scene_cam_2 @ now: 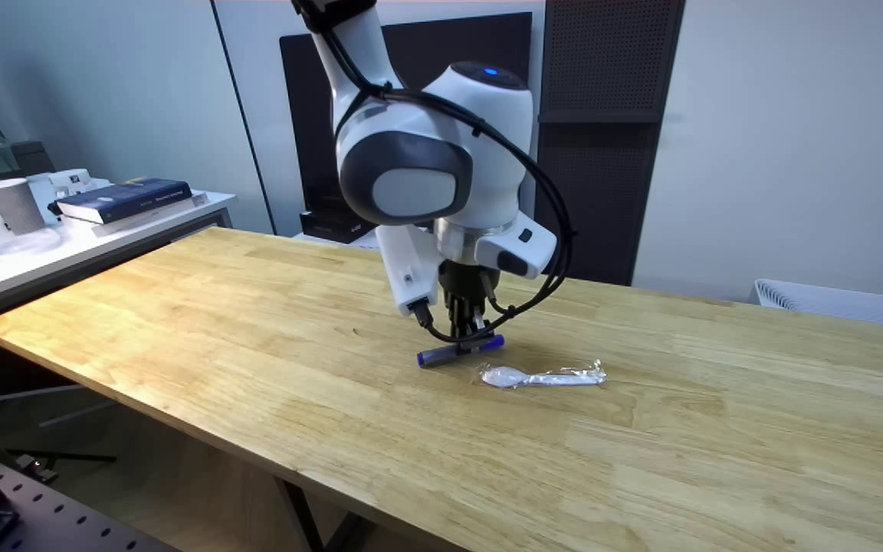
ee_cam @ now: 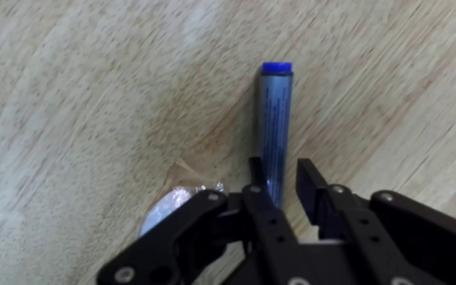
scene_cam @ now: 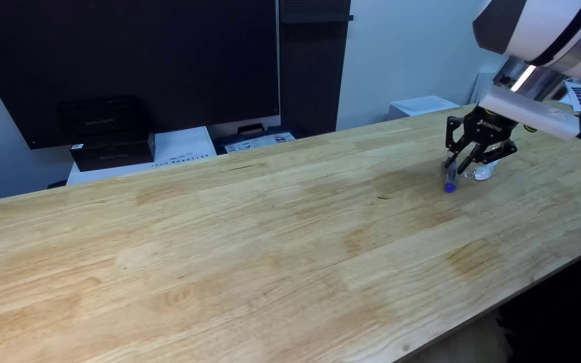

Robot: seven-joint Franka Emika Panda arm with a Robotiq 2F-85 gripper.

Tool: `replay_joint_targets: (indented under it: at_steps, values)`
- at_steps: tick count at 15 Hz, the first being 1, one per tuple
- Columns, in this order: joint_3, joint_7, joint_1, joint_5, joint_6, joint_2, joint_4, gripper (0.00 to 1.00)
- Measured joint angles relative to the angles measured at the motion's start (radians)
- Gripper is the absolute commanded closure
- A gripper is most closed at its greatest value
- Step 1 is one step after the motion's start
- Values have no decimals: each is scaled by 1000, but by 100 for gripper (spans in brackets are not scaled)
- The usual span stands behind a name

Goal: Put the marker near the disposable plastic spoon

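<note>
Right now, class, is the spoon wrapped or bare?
Wrapped: in an exterior view, clear film glints around the spoon. Whether it is sealed, I cannot tell.

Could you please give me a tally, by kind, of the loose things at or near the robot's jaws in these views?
Marker: 1, between the parted jaws
Plastic spoon: 1, counted together with its clear wrapper
Total: 2
</note>
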Motion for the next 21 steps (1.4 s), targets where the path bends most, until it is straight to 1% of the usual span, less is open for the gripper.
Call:
replay_joint_targets:
  at_steps: [4,5,6,8,10,15,18,19,21]
  values:
    - [0,-4,6,-1,-3,1,5,16]
    - [0,-5,8,-2,-2,1,6,8]
    - [-1,-6,13,-3,-2,1,8,2]
    - [-8,-6,31,-16,3,-2,9,0]
    - [-40,4,80,-56,10,-11,8,0]
    - [-178,115,270,-220,9,-58,-7,0]
    - [-249,170,365,-308,-22,-91,-12,0]
    - [-263,178,386,-333,-37,-101,-12,0]
    - [-259,179,390,-337,-40,-105,-12,0]
